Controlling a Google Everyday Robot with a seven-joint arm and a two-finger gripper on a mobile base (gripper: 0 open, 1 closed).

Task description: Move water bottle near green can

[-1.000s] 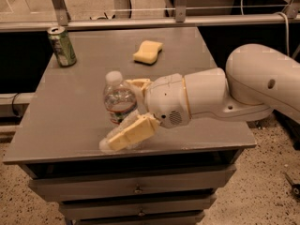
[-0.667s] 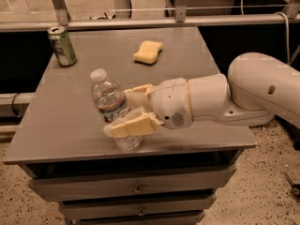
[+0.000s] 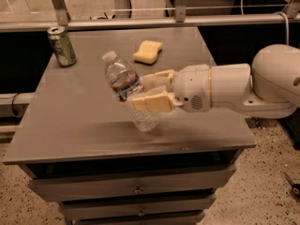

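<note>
The gripper (image 3: 139, 92) reaches in from the 3 o'clock side on a thick white arm (image 3: 229, 88) and hangs over the middle of the grey table (image 3: 79, 121). Its two tan fingers (image 3: 151, 101) are pinched on the water bottle (image 3: 121, 76), one on the far side and one on the near side of the ribbed body, just below the label band. The bottle is tilted, with its white cap pointing toward 10 o'clock and its base toward 5 o'clock, low over the tabletop. Whether the base touches the surface cannot be told.

The green can (image 3: 62, 46) stands upright at the table's far left corner, at about 10 o'clock from the bottle and well apart from it. A yellow sponge (image 3: 147, 51) lies flat near the far edge, at about 12 o'clock from the gripper. Drawers (image 3: 136, 189) sit under the tabletop.
</note>
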